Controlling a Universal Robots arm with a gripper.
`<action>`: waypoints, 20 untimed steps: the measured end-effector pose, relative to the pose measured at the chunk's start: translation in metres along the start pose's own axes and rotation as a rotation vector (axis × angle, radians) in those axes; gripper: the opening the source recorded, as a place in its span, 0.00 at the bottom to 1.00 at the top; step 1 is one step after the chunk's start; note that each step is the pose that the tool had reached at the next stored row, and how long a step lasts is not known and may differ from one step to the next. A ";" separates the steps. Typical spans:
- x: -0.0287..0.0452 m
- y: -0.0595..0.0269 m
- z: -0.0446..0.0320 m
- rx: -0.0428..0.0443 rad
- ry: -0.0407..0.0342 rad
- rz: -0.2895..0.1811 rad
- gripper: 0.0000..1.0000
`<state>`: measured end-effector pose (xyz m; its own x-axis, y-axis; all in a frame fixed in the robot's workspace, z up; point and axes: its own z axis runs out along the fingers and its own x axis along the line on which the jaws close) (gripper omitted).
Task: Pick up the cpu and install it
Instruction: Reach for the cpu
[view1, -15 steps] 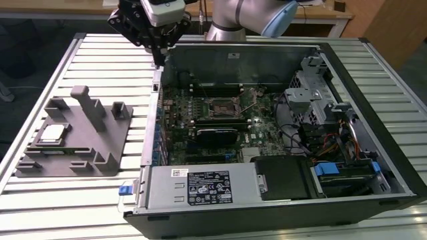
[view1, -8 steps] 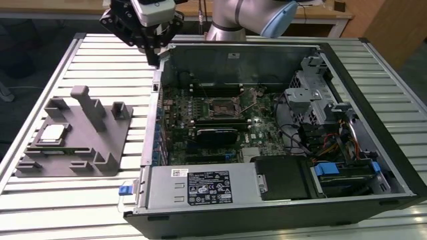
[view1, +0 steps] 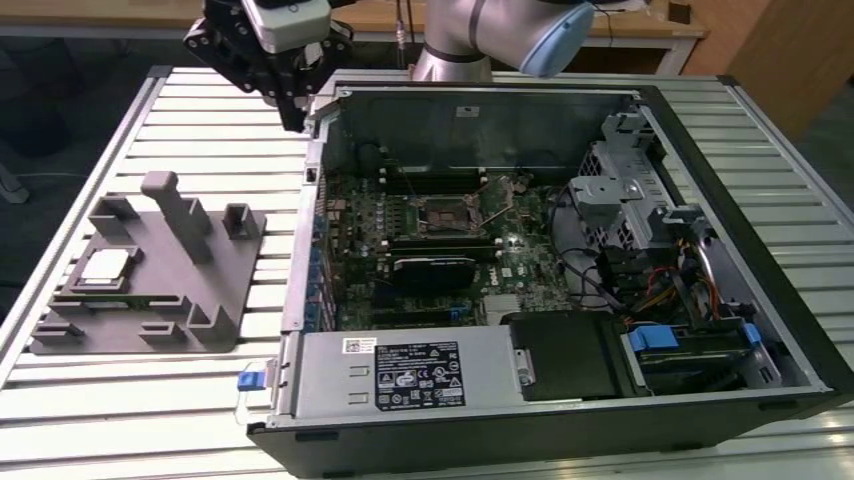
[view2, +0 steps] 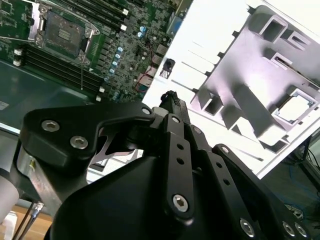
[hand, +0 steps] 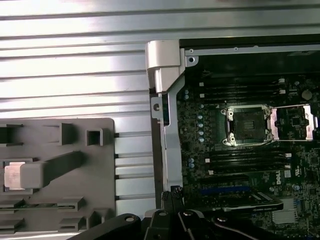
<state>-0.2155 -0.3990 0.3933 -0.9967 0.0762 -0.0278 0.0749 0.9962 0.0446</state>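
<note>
The cpu (view1: 107, 265) is a pale silver square lying flat in a recess of the grey holder (view1: 200, 290) at the exterior view's left. It also shows as a bright square, the cpu (view2: 299, 107), in the second wrist view, and as the cpu (hand: 12, 175), half behind a grey post, in the first wrist view. The motherboard socket (view1: 441, 215) lies open in the case, its socket (hand: 247, 125) frame bare with the metal plate (hand: 295, 122) flipped aside. My gripper (view1: 294, 122) hangs high over the case's back left corner, shut and holding nothing, with the gripper (view2: 170, 96) fingers pressed together.
The open computer case (view1: 747, 170) takes up the middle and the exterior view's right, with drive cages, cables and a power supply (view1: 400, 375) inside. A long green module (view1: 114, 300) rests on the holder near the cpu. Upright posts (view1: 167, 205) rise from the holder. The slatted metal table (view1: 200, 130) lies beneath.
</note>
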 end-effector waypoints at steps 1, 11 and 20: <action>0.0014 -0.0001 0.0000 -0.0001 0.0000 0.000 0.11; 0.0164 -0.0012 -0.0005 0.0000 0.0000 0.000 0.11; 0.0324 -0.0024 -0.0010 -0.0001 -0.0002 0.000 0.11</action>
<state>-0.2480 -0.3989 0.3933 -0.9967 0.0763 -0.0279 0.0750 0.9962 0.0447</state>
